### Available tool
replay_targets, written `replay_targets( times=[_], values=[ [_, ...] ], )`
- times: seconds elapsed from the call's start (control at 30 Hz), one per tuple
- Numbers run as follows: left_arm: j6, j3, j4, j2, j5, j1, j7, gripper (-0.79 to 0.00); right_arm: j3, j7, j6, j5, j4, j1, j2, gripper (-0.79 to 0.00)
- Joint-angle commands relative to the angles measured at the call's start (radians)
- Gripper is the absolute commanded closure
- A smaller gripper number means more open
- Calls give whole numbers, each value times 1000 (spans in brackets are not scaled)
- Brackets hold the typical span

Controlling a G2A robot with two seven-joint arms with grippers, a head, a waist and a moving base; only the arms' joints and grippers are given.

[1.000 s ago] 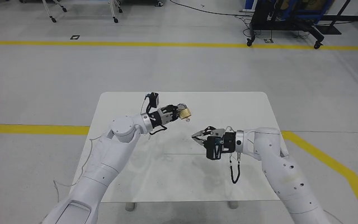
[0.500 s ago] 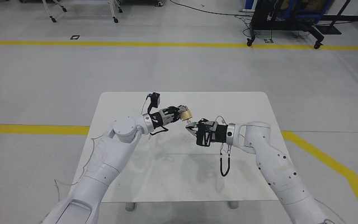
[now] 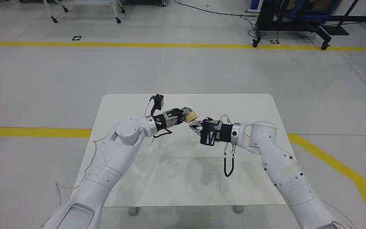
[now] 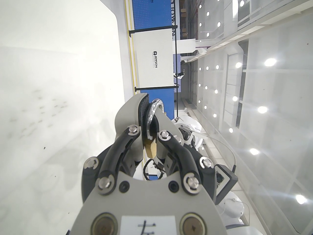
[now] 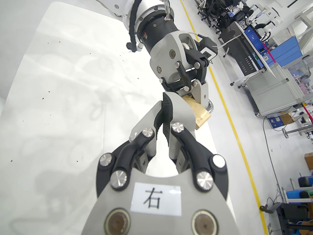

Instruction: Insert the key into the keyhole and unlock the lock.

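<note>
Above the white table point(image 3: 171, 177) my left gripper point(image 3: 184, 115) is shut on a brass padlock point(image 3: 190, 116). In the left wrist view the lock's brass body point(image 4: 151, 149) sits between the fingers, and its silver shackle point(image 4: 156, 105) sticks out past the fingertips. My right gripper point(image 3: 198, 126) is shut, its tips just short of the padlock point(image 5: 201, 118), slightly nearer and lower. The pads point(image 5: 163, 113) are pressed together; whether they hold anything is hidden. The left gripper point(image 5: 195, 91) faces the right one head-on.
A loose black cable point(image 3: 230, 163) hangs from the right wrist over the table's middle. Small dark specks point(image 5: 46, 94) mark the tabletop. A yellow floor line point(image 3: 46, 132) runs past both sides of the table.
My right arm has swung in toward the left one, bringing its shut gripper from mid-table up to the padlock. The left gripper and lock have stayed nearly still.
</note>
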Motion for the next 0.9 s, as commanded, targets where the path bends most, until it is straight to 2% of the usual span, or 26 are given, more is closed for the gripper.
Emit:
replay_targets(
  times=[0.0, 0.13, 0.17, 0.2, 0.27, 0.3, 0.4, 0.5, 0.67, 0.87],
  values=[
    [3, -2, 2, -1, -6, 0, 7, 0, 4, -28, 8, -29, -19, -14, 6, 0],
    [18, -3, 4, -4, -20, -2, 17, 0, 23, -98, 47, -97, -51, -54, 20, 0],
    [21, -2, 6, -5, -21, -4, 19, 0, 31, -113, 70, -121, -57, -66, 23, -49],
    [24, 0, 8, -6, -21, -5, 21, 0, 38, -118, 107, -157, -66, -78, 27, -132],
    [32, 2, 11, -8, -24, -8, 29, 0, 41, -132, 192, -226, -93, -115, 32, -231],
    [36, 3, 13, -9, -28, -10, 33, 0, 43, -139, 234, -254, -103, -131, 35, -240],
    [55, 6, 21, -13, -39, -15, 49, 0, 37, -134, 358, -335, -134, -179, 37, -203],
    [89, 14, 30, -20, -46, -27, 72, 0, 13, -108, 455, -404, -150, -209, 36, -203],
    [99, 26, 47, -28, -49, -42, 88, 0, -24, -62, 528, -439, -140, -201, 28, -172],
    [98, 28, 59, -33, -49, -48, 93, 0, -75, 40, 584, -494, -139, -182, 16, -222]
  ],
)
